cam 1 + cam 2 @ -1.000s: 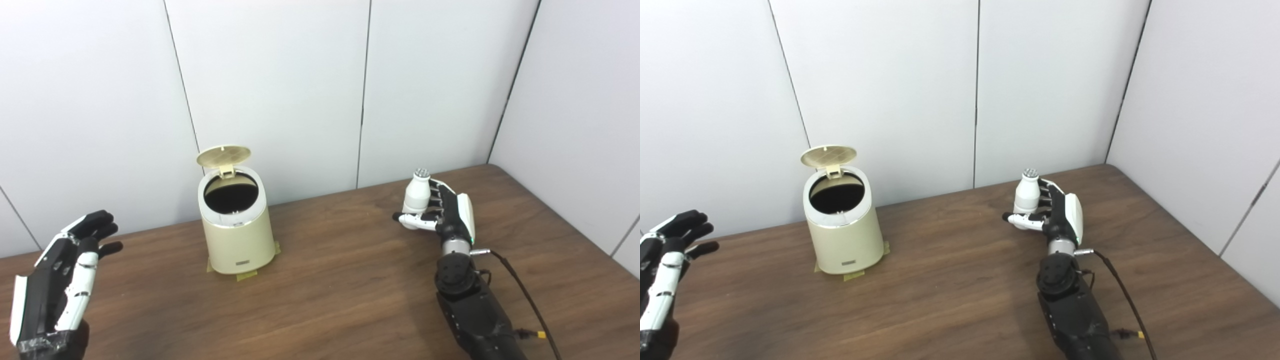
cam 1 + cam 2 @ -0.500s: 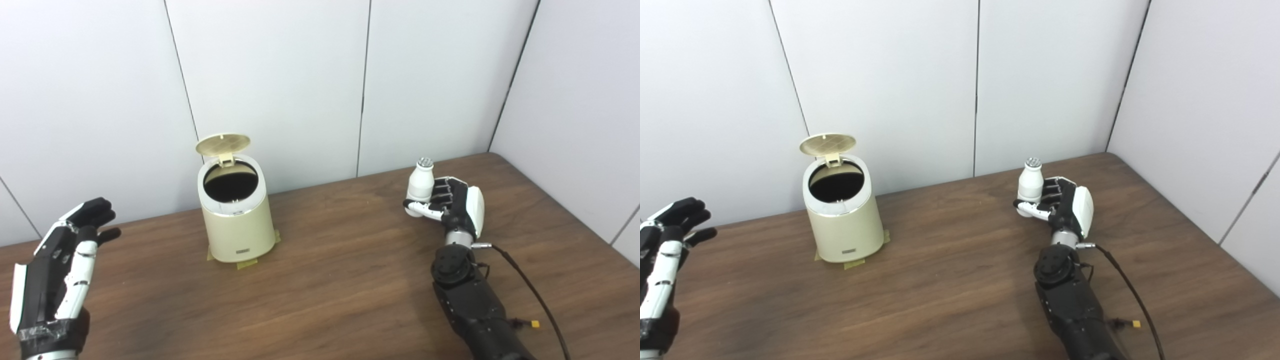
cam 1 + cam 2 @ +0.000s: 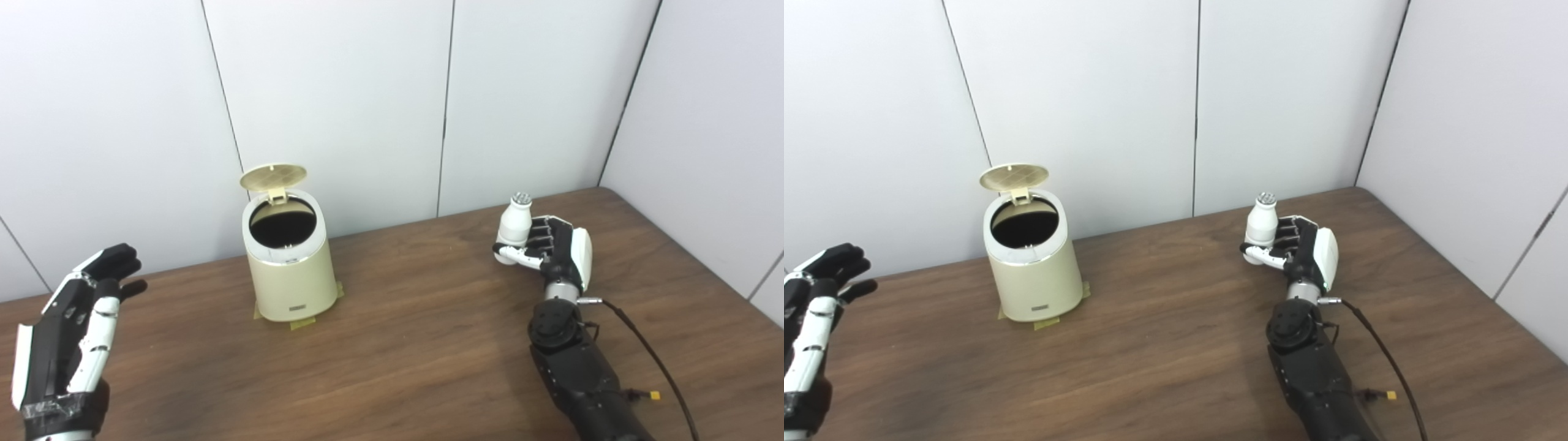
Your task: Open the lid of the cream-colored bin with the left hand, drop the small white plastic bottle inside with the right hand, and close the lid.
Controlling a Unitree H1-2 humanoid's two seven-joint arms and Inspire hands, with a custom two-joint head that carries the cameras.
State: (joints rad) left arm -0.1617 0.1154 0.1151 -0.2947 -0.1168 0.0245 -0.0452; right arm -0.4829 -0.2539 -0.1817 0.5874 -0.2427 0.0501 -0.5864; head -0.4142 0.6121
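At about ten o'clock from the centre of the dark wood-grain table (image 3: 404,343) stands the cream-colored bin (image 3: 291,275), upright on small patches of yellowish tape (image 3: 302,323) that show at its base. Its lid (image 3: 273,176) is tipped up on the rear hinge, leaving the dark round mouth uncovered.

Over at two o'clock the right hand (image 3: 554,248) has its fingers curled around the small white plastic bottle (image 3: 512,223), with the thumb crossing the bottle's lower front. The bottle is upright, its cap uppermost, well apart from the bin. Whether its base touches the table cannot be told. The black forearm (image 3: 582,373) runs in from five o'clock, and a thin black cable (image 3: 649,361) trails from the wrist past a small yellow connector and out of view at the bottom edge.

Down at eight o'clock the left hand (image 3: 73,337) is held up with its fingers spread and loosely extended, holding nothing, well apart from the bin.

Behind the table rise plain pale grey-white wall panels (image 3: 331,98) split by thin dark vertical seams; another panelled wall (image 3: 710,135) closes in at three o'clock, meeting the back wall at the table's far right corner.
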